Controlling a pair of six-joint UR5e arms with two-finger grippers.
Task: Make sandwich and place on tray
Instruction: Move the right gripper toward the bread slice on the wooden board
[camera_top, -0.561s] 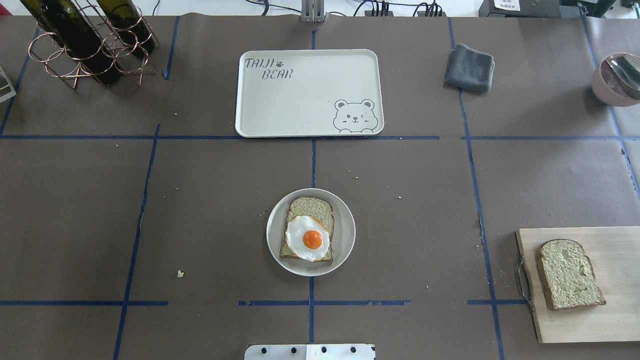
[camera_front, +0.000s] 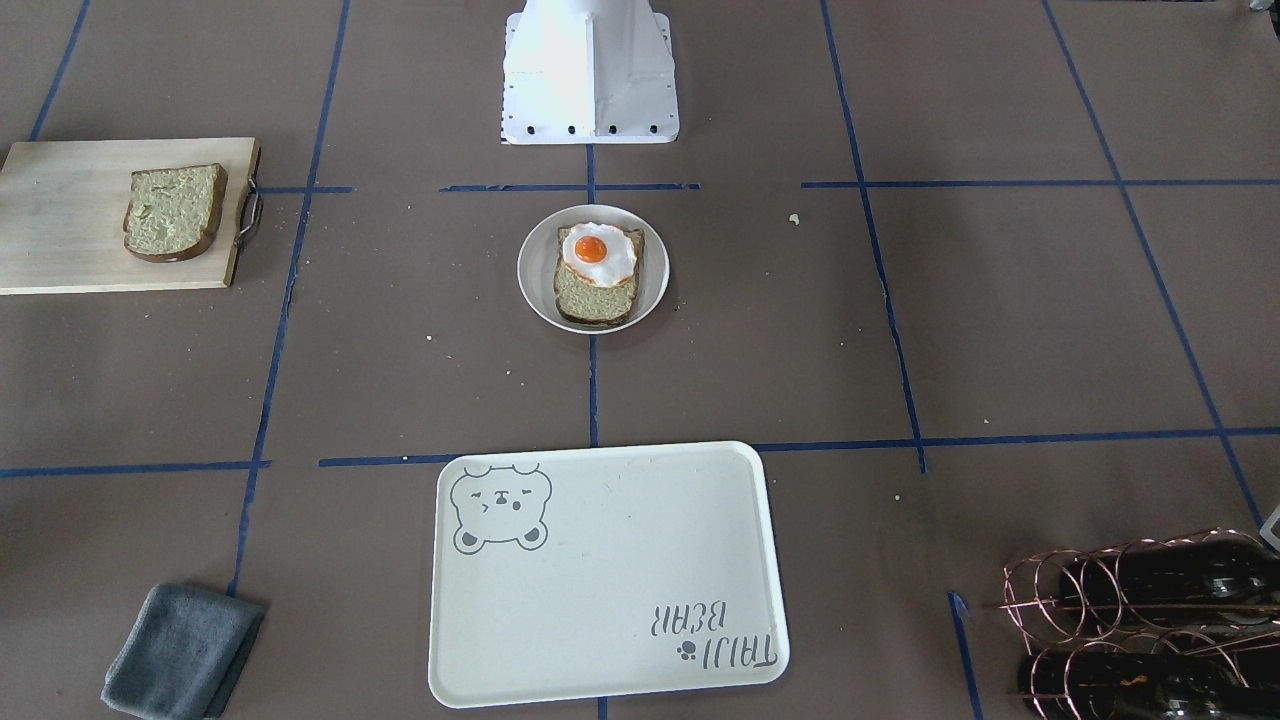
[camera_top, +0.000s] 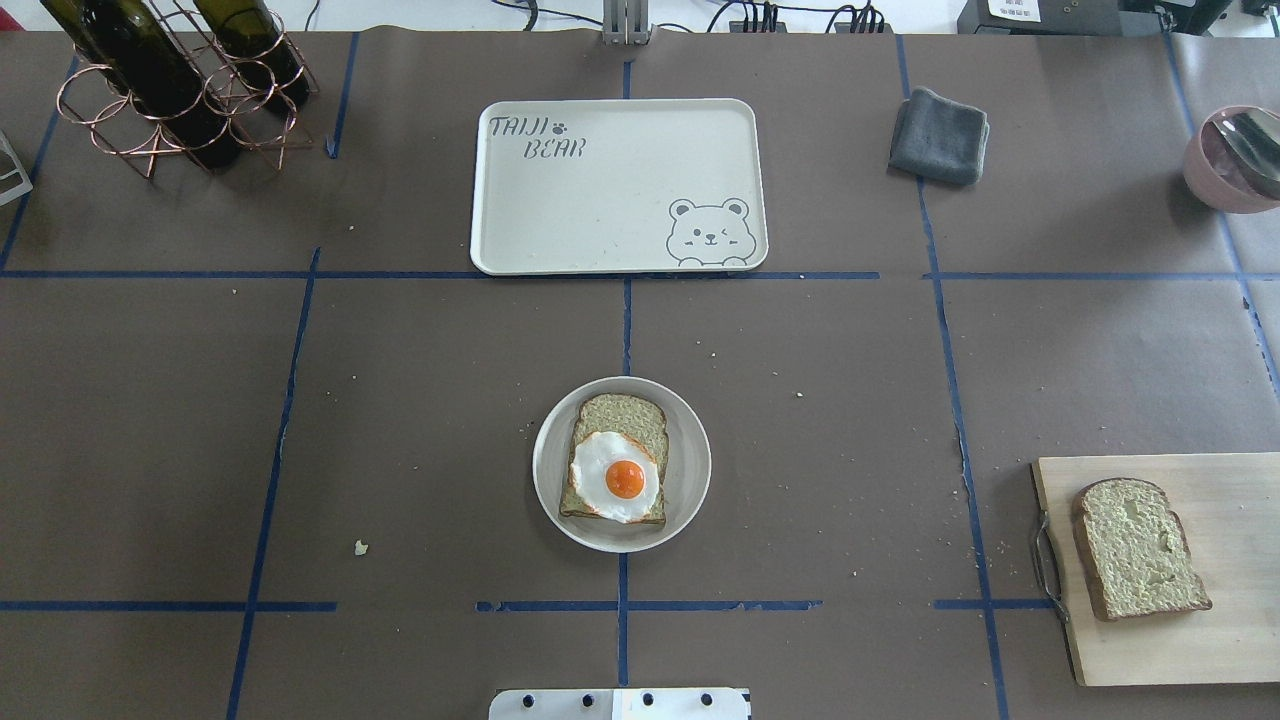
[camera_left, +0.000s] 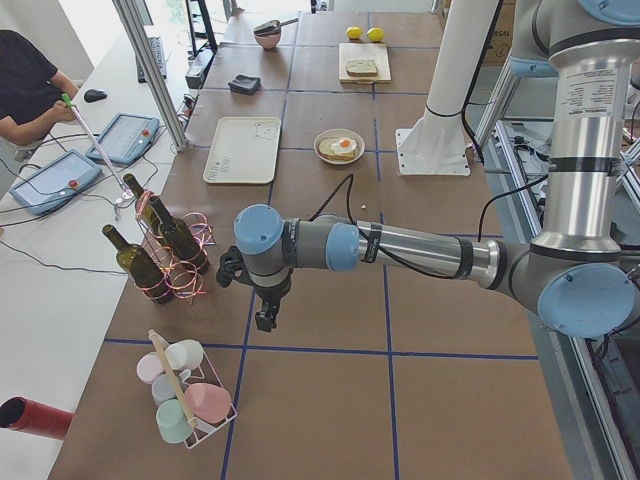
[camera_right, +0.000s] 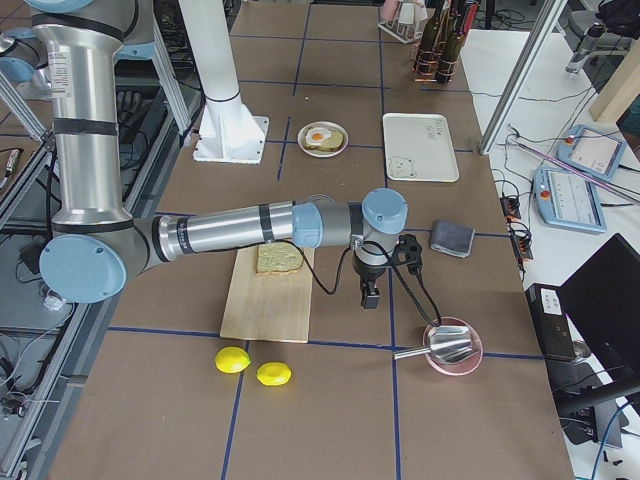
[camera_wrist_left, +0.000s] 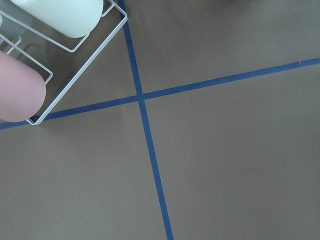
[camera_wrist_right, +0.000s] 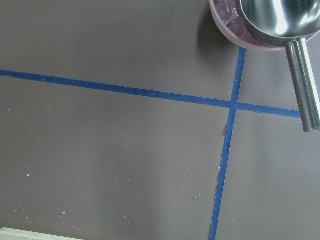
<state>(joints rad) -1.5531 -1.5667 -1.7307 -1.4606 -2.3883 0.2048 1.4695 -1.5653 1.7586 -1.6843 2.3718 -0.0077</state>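
1. At the middle of the table, toward the robot's edge, the plate (camera_top: 692, 470) carries the first slice (camera_top: 625, 412). The egg (camera_top: 615, 475) lies on the robot-side end of that slice.
2. The second slice (camera_top: 1138, 548) lies flat on the board (camera_top: 1200, 650) at the table's right end, by the robot's edge. It is well apart from the plate.
3. The tray (camera_top: 620, 200) sits at the middle of the operators' edge with nothing on it.
4. The left fingers (camera_left: 265, 320) hang over the table's left end, near the bottle rack (camera_left: 165, 250). That wrist view gives only tape lines and a corner of a wire basket with cups in it. I cannot tell how wide the fingers stand.
5. The right fingers (camera_right: 370, 297) hang over the right end, between the board and the pink bowl (camera_right: 455, 350). Only the side view shows them, so I cannot tell their gap either.
6. Set against the overhead picture from a moment ago, nothing on the table has shifted. Plate, egg, both slices and tray lie exactly where they were, and no arm has come into that view.
7. As I read it, the sandwich is half built. The second slice is not yet on the egg, and nothing is on the tray. The right arm is the nearer one to that slice.
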